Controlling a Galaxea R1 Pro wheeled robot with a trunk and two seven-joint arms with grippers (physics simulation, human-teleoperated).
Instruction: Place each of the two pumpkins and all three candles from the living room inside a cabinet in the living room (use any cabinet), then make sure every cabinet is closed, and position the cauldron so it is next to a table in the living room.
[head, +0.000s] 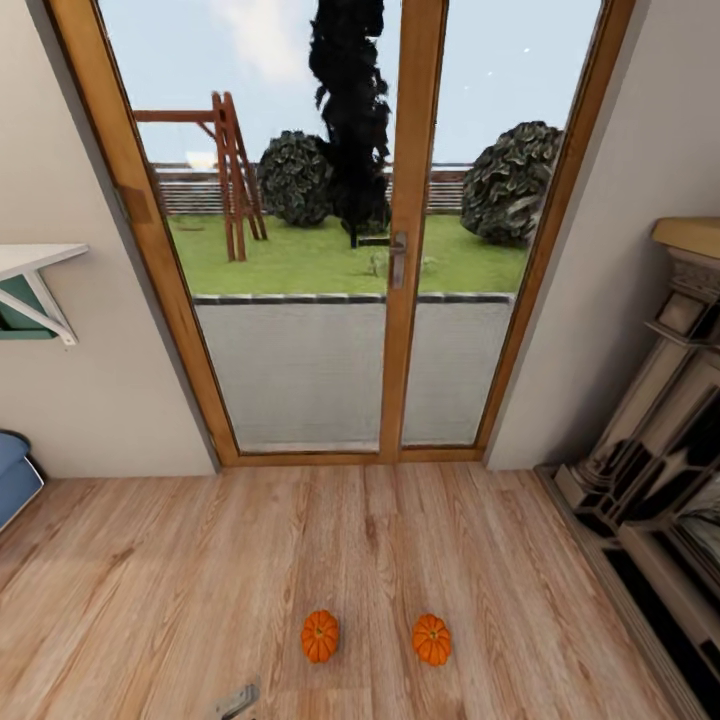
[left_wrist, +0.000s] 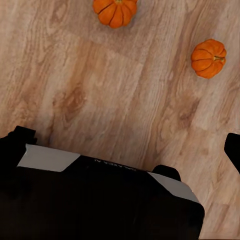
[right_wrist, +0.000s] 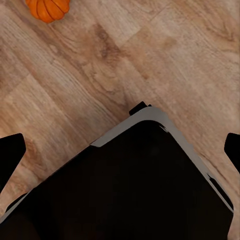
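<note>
two pumpkins (head: 320, 636) (head: 432, 639) lie apart on the wood floor (head: 150, 600); either tool's state: open and empty.

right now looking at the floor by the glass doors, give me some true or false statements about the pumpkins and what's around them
1. Two pumpkins, one at and one at, sit on the wooden floor. True.
2. The pumpkins touch each other. False: bare floor separates them.
3. One pumpkin is held in a hand. False: both rest free on the floor.
4. Glass doors with a wooden frame stand beyond the pumpkins. True.
5. A candle lies between the pumpkins. False: only floor lies there.
</note>
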